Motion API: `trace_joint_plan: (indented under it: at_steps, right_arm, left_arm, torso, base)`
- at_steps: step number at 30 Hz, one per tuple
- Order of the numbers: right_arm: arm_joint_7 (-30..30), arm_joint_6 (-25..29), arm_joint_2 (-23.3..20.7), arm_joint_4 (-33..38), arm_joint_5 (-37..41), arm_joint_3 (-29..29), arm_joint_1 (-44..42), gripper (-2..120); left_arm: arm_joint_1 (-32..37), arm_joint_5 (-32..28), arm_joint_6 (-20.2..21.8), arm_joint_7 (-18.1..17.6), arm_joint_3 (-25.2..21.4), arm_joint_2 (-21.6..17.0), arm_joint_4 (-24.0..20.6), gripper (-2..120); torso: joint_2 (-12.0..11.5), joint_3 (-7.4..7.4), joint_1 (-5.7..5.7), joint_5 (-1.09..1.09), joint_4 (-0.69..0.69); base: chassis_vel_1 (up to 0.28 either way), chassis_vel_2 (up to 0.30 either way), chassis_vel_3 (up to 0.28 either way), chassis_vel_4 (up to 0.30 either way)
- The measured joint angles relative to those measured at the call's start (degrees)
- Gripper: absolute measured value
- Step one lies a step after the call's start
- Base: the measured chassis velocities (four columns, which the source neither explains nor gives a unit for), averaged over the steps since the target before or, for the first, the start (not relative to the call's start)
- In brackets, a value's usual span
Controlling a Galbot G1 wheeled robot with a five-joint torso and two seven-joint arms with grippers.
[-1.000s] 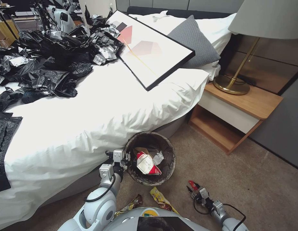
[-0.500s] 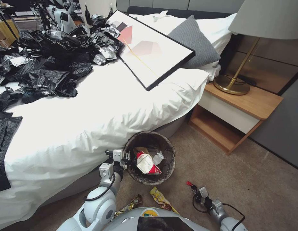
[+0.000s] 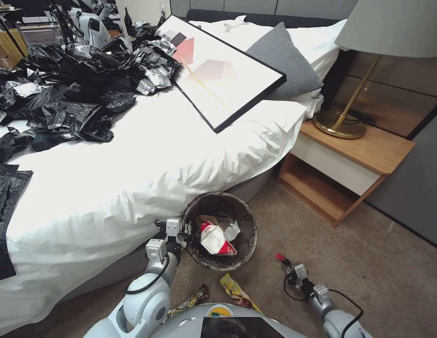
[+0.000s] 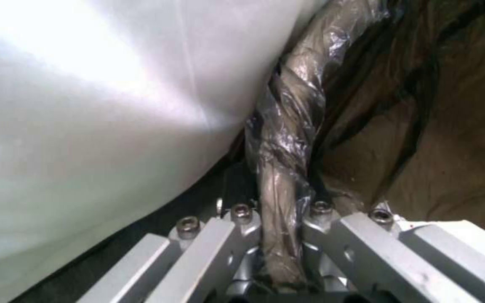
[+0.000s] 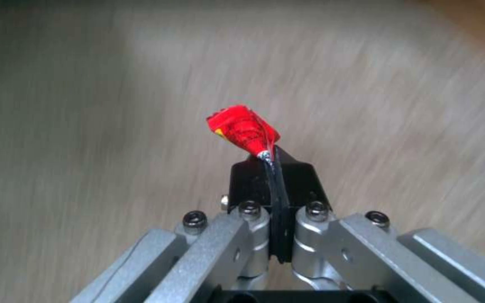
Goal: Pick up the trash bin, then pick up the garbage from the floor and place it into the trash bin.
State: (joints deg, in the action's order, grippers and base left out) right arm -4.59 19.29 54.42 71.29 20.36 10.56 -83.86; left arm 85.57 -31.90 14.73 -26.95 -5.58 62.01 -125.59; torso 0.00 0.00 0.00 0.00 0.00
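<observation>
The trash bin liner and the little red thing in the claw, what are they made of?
The trash bin liner looks like thin glossy plastic film: it crinkles and shines where the left claw pinches its rim. The red scrap in the right claw is creased and shiny, with a silvery edge, probably foil-lined plastic wrapper, though that is uncertain.

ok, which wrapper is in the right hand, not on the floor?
The small red wrapper, pinched in the shut right hand above the carpet. The two yellow-gold wrappers lie on the floor below the trash bin, ungripped.
</observation>
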Motion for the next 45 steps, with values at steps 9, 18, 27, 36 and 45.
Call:
trace_joint_plan:
  at_steps: [9,18,27,36,45]
  right_arm:
    - [4.79,0.16,-1.32,10.70,1.15,4.87,-2.25,0]
    - [16.32,0.42,-1.01,31.01,-1.65,13.59,-1.40,0]
    - [18.61,-2.85,-2.42,55.62,3.28,18.91,-0.92,0]
    - [7.66,-1.31,-4.68,67.66,9.47,19.42,-5.27,0]
    - [0.30,-1.73,-10.08,72.75,15.25,20.68,-13.13,0]
  left_arm:
    - [0.23,0.00,0.06,-0.02,0.53,-0.14,-0.19,2]
    - [1.10,0.70,0.15,0.03,2.80,-0.13,-0.11,2]
    - [1.01,0.78,0.37,0.03,3.71,-0.10,0.06,2]
    - [0.86,0.82,0.59,-0.10,4.29,-0.08,0.12,2]
    - [1.03,0.92,0.71,-0.21,4.10,-0.07,-0.17,2]
  torso:
    - [0.00,0.00,0.00,-0.02,0.01]
    - [0.00,0.00,0.00,-0.01,0.00]
    - [0.00,0.00,0.00,-0.01,0.00]
    - [0.00,0.00,0.00,-0.01,0.00]
    - [0.00,0.00,0.00,0.01,0.00]
  base:
    - [0.000,0.000,0.000,0.000]
    - [0.000,0.000,0.000,0.000]
    - [0.000,0.000,0.000,0.000]
    - [0.000,0.000,0.000,0.000]
    - [0.000,0.000,0.000,0.000]
